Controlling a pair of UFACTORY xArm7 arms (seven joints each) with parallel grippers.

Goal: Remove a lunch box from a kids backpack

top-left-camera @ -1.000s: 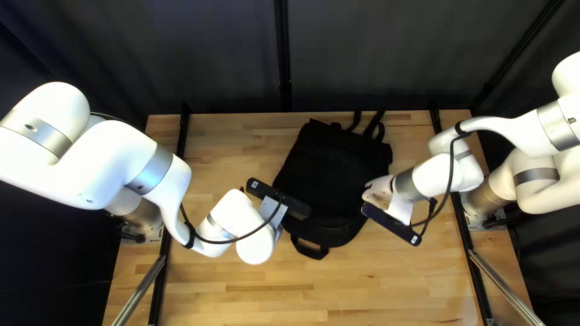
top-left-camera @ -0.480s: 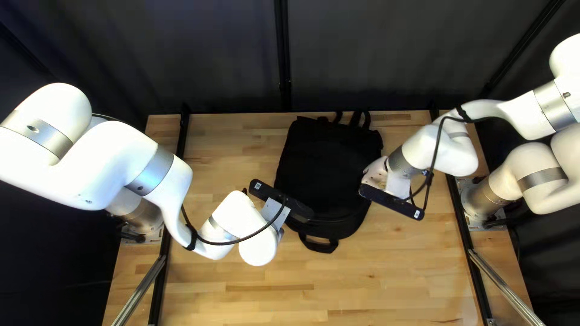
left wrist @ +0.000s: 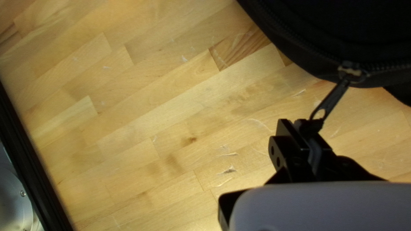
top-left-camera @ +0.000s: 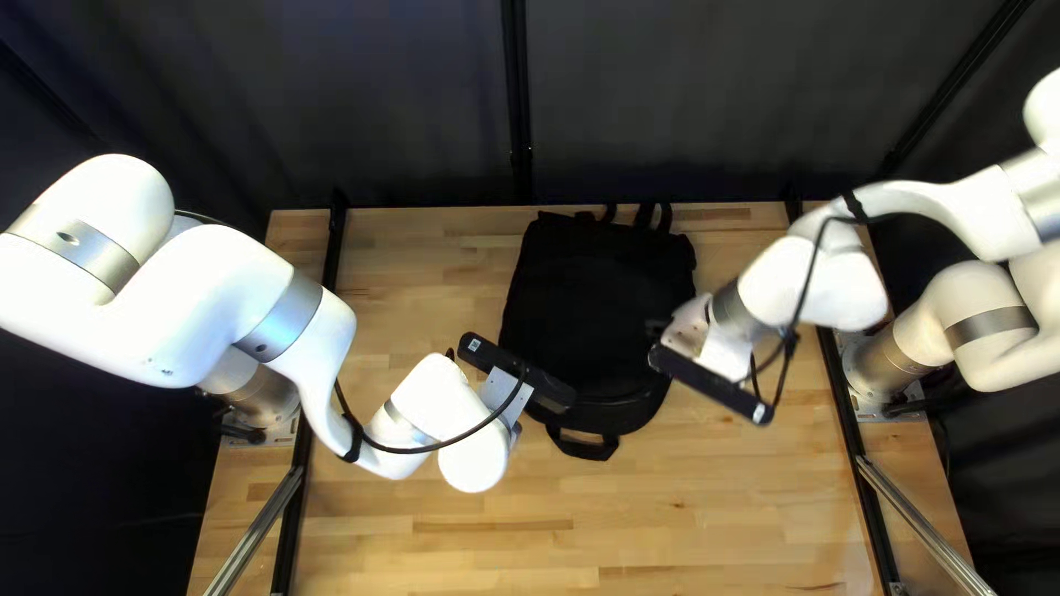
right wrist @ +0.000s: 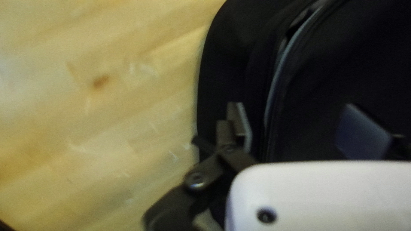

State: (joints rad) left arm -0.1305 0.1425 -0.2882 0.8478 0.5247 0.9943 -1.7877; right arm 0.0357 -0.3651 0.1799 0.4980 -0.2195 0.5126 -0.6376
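Jaws of the left gripper (top-left-camera: 515, 426) are closed on the slim, ring-ended zipper pull (left wrist: 332, 100) of the black cloth backpack (top-left-camera: 596, 304); those of the right gripper (top-left-camera: 660, 328) are spread wide over its right side. On the smooth wooden counter (top-left-camera: 442, 541) the backpack is laid, looped handle (top-left-camera: 585, 450) near. Where the lunch box lies cannot be told.

There's a black backpack (top-left-camera: 591, 304) lying flat on the worktop (top-left-camera: 442, 552), straps (top-left-camera: 665, 219) toward the far edge, a loop (top-left-camera: 586, 451) at its near end. One zip (right wrist: 274, 81) gapes partly open.
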